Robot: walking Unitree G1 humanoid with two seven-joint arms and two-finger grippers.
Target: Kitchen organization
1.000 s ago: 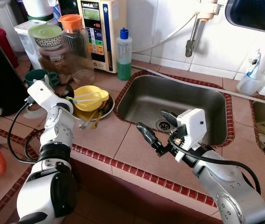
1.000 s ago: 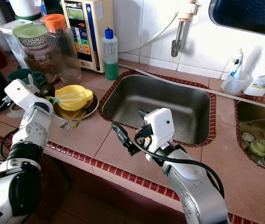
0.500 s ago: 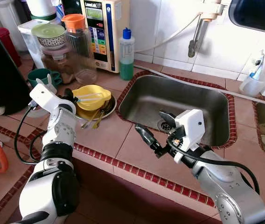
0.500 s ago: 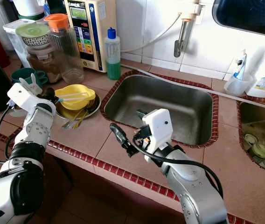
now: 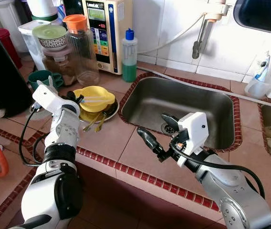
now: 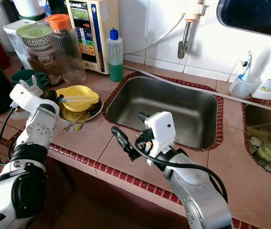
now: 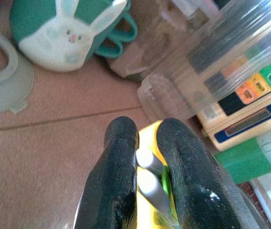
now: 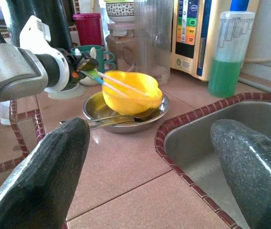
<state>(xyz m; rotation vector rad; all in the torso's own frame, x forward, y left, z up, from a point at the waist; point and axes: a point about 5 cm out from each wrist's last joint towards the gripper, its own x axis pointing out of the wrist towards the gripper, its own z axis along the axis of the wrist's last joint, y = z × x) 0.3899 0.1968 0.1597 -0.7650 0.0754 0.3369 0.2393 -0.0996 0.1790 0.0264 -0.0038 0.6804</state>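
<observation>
At left of the frame the left pincer [image 5: 74, 98] was clamped on two pale toothbrushes [image 5: 95, 99], whose long axis ran rightward across the yellow bowl [image 5: 96, 98] on the metal plate [image 5: 108, 113]. At centre the right pincer [image 5: 155, 134] gaped wide, holding nothing, over the worktop [image 5: 126, 148] beside the sink [image 5: 178, 102]. Since a second earlier the left arm had edged nearer the bowl.

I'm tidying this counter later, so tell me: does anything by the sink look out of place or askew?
The yellow bowl sits tilted on cutlery in a metal plate rather than flat. The left gripper is shut on two toothbrushes lying across it. Nothing looks spilled or broken.
</observation>
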